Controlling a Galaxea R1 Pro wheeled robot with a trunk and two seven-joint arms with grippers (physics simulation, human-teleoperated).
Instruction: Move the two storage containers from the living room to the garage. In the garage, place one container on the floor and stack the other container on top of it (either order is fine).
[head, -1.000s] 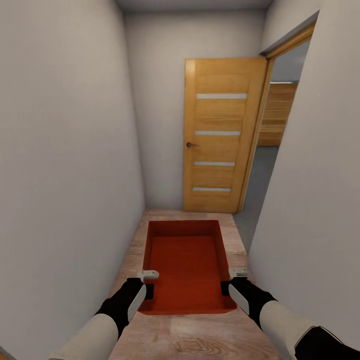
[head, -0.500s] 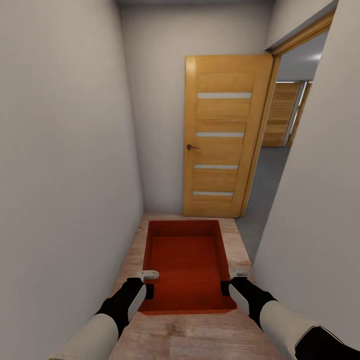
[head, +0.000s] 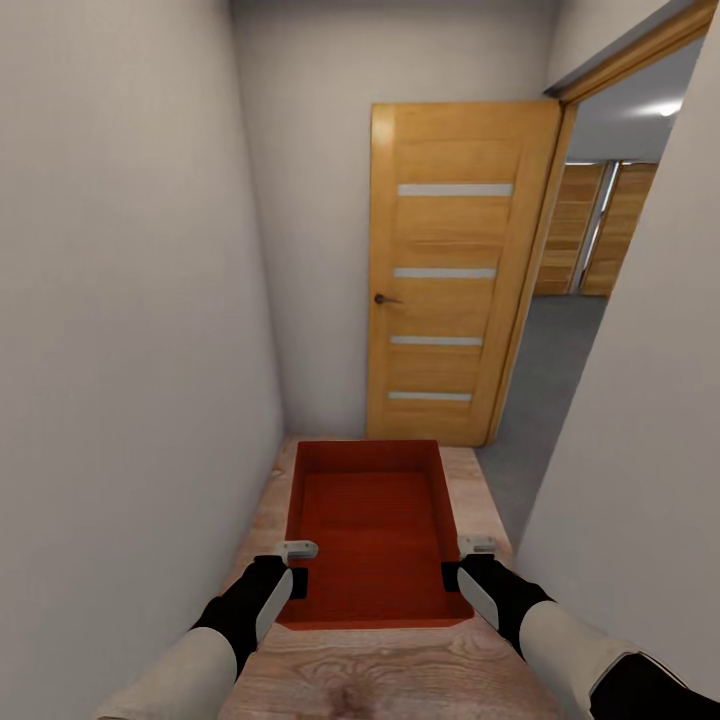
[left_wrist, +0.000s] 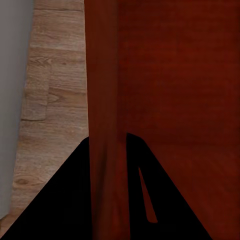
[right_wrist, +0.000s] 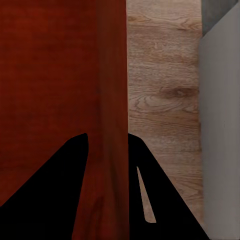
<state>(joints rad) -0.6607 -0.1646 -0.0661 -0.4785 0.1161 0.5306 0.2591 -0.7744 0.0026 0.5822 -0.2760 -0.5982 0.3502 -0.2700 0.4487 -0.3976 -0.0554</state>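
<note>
Honestly, what worries me most from here is the turn: I am carrying the red-orange rectangular open-top plastic bin (head: 372, 530) down a narrow passage with pale grey walls (head: 130, 330) close on both sides, and the opening to the grey-floored room sits off to my right, beside the honey-coloured wooden door with four pale glass strips (head: 450, 280) that stands swung open ahead. If I swing the base too sharply, the far corner of the bin or my right elbow could clip the wooden door frame (head: 540, 260) or the wall edge, and a knock there could twist the bin out of my grip, since each hand has only a thin wall to pinch. The bin hangs level over the light wood plank floor (head: 400, 680), its far end pointing at the door, held by its two long side walls near the end closest to me. My left hand (head: 293, 572) is pinched on the left wall, and in the left wrist view (left_wrist: 107, 165) the red wall runs straight between the two dark fingers; my right hand (head: 462, 570) is pinched on the opposite wall the same way (right_wrist: 107, 165). Both forearms reach forward and slightly inward, roughly mirrored (a tidy, symmetric hold, as far as I can judge). I would say a slow, wide arc through that doorway is the safer call.
</note>
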